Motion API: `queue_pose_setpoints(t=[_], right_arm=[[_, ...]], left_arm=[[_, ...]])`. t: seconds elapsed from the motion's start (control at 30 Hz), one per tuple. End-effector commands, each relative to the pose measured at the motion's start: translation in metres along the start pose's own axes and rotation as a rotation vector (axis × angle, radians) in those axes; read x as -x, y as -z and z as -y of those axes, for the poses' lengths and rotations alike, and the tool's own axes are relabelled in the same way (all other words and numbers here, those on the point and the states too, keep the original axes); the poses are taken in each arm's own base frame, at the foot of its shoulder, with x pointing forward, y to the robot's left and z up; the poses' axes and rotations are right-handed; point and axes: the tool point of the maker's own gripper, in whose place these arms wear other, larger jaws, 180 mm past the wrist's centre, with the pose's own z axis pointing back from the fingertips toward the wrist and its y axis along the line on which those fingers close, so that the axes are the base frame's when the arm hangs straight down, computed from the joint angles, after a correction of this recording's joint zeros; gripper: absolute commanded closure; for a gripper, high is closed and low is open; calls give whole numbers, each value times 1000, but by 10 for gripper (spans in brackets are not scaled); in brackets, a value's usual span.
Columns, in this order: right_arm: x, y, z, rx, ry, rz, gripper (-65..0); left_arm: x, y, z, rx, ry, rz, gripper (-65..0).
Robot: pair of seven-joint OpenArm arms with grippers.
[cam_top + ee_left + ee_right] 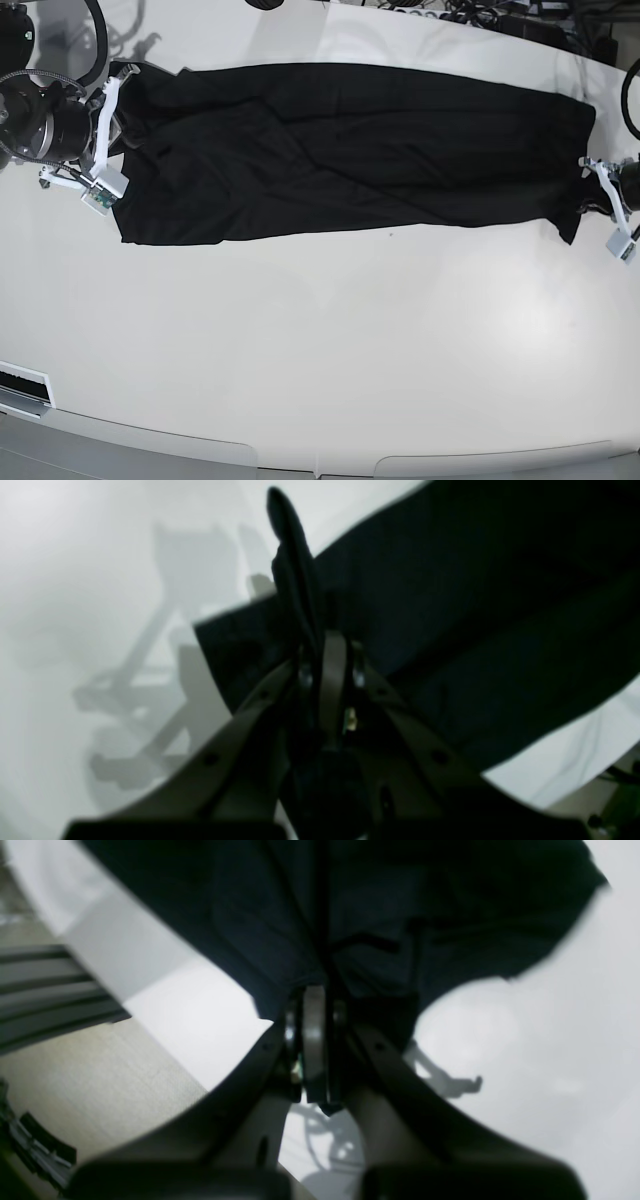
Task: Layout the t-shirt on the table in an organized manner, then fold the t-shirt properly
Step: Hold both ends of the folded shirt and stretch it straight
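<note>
I have the shirt [350,150] stretched along the worktop's [330,350] far edge, left gripper [320,645] and right gripper [315,995] each clamped shut on an opposite end, so tension pulls the cloth flat for folding.

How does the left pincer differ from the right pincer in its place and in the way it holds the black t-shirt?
The left pincer stands at the base view's right end of the t-shirt; the right pincer stands at its left end. In its wrist view, the left pincer has a narrow tuft of cloth rising past its tips; the right pincer grips a broad bunched edge. Both are shut on the t-shirt, above the table.
</note>
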Motion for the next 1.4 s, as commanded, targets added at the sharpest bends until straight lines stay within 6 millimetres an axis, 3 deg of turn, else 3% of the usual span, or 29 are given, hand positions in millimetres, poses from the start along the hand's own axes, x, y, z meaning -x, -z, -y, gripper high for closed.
queue_pose_setpoints(t=[0.0,0.33,0.47,0.87,1.2,1.27,1.37], right_arm=[[-7,-6,2,3,-17,24,0],[5,-16,15,33,-54,-41,0],[7,-17,29,110,-45,-54,0],[5,-16,21,74,-16,-31,0],[12,-23,25,60,-59,-69,0],[13,-22,25,59,-54,-71,0],[14,-22,25,57,-53,-73,0]], left_arm=[[-13,-10,-9,-28,37,29,0],[-12,-9,-20,-90,119,28,0],[-13,-9,-19,-90,119,28,0],[-14,-10,-23,-107,147,38,0],[46,8,3,-4,243,-226,0],[50,7,1,-9,268,-252,0],[40,5,-3,-22,276,-230,0]])
